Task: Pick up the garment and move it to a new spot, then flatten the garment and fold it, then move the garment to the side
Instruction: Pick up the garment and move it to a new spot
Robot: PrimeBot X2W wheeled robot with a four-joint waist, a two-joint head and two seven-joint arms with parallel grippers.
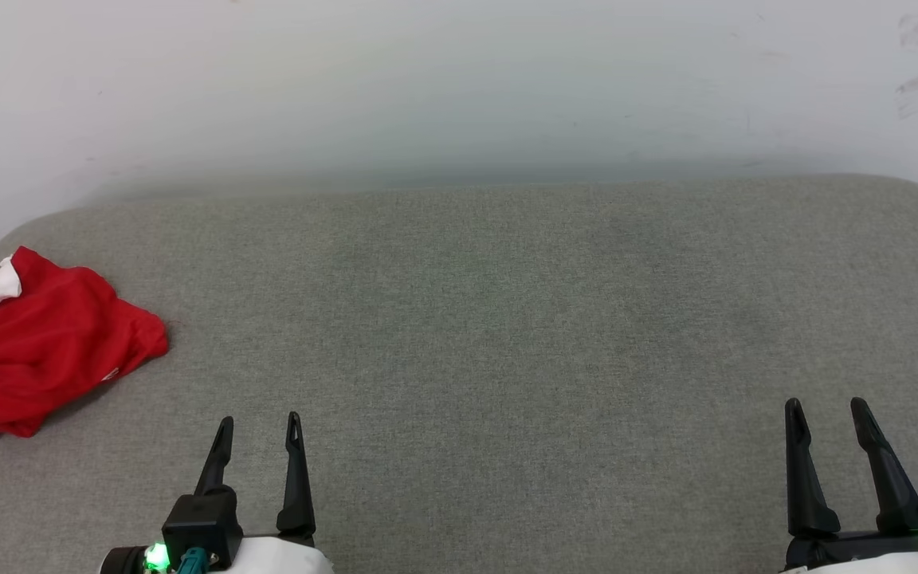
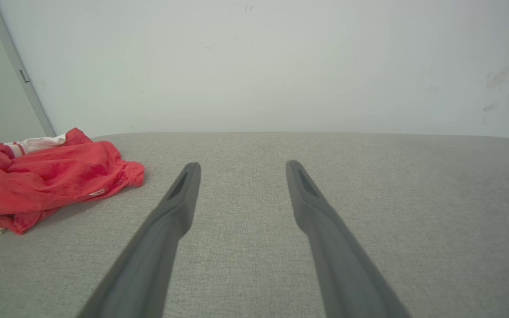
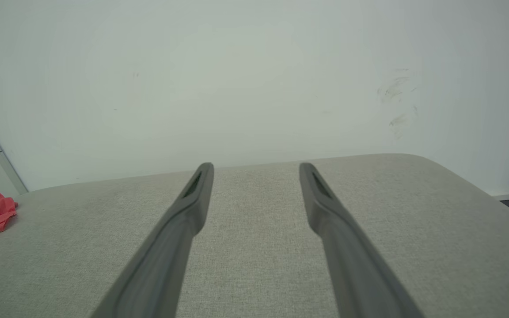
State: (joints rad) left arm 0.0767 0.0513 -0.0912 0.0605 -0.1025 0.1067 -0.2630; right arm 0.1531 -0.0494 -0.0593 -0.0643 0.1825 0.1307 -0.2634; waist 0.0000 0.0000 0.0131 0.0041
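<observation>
A grey fabric-covered surface [image 1: 507, 359] stretched wide before a pale, scuffed wall [image 1: 459, 80]. The garment [image 1: 45, 343] lay crumpled in a red heap with white, striped-trim edges at the surface's far left edge. It was ahead and to the left of the left gripper [image 1: 260, 418], near it but not touching. The right gripper [image 1: 825, 402] hovered well apart from the garment, at the lower right. Both grippers had their fingers spread and held nothing.
</observation>
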